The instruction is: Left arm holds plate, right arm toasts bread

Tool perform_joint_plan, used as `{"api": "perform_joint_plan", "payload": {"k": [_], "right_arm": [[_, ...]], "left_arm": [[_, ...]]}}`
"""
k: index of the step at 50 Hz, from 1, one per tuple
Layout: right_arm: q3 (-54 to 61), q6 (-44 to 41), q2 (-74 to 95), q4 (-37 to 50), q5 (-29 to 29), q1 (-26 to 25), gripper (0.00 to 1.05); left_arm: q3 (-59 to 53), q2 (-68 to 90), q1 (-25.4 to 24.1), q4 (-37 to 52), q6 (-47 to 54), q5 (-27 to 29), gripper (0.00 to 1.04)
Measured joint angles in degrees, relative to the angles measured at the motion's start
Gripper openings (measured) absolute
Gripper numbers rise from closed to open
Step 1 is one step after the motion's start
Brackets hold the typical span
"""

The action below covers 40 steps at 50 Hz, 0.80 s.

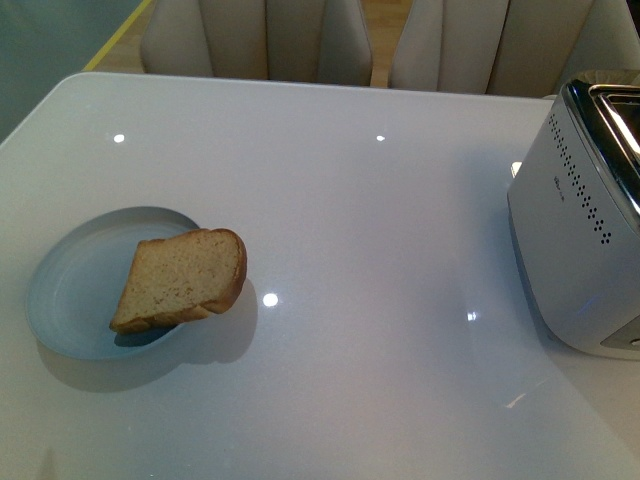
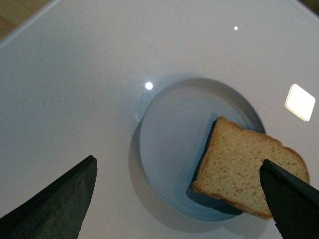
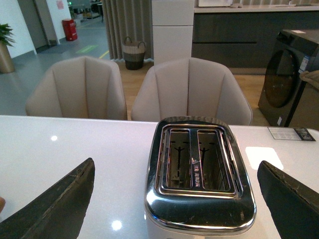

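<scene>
Leftmost, pale blue plate (image 1: 70, 290) flat on the glossy, likely slippery counter (image 1: 380, 220), bread slice (image 1: 180, 278) propped over its right rim. Probably light, soft, crushable: best pinched gently at the overhanging crust. Rightmost, toaster (image 1: 580, 230), chairs (image 1: 255, 40) beyond. Left arm (image 2: 177, 162) and right arm (image 3: 174, 167) jaws spread wide, empty.

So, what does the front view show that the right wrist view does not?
Only the front view: the plate with the bread resting across its rim. Only the right wrist view: the open right end effector and the inside of the toaster's two slots, empty. Both: the toaster, the white table and beige chairs.
</scene>
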State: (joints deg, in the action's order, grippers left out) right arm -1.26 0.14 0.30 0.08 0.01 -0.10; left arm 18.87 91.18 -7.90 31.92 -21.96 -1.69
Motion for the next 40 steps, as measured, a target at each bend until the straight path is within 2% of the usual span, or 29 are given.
{"api": "perform_joint_plan", "payload": {"k": [12, 40], "right_arm": [[0.0, 0.0, 0.0, 0.0, 0.0, 0.0, 0.96], [0.0, 0.0, 0.0, 0.0, 0.0, 0.0, 0.96]], "left_arm": [[3.6, 17.5, 0.5, 7.5, -3.3, 0.5, 0.97], [13.0, 37.3, 2.4, 9.0, -3.4, -1.5, 0.97]]}}
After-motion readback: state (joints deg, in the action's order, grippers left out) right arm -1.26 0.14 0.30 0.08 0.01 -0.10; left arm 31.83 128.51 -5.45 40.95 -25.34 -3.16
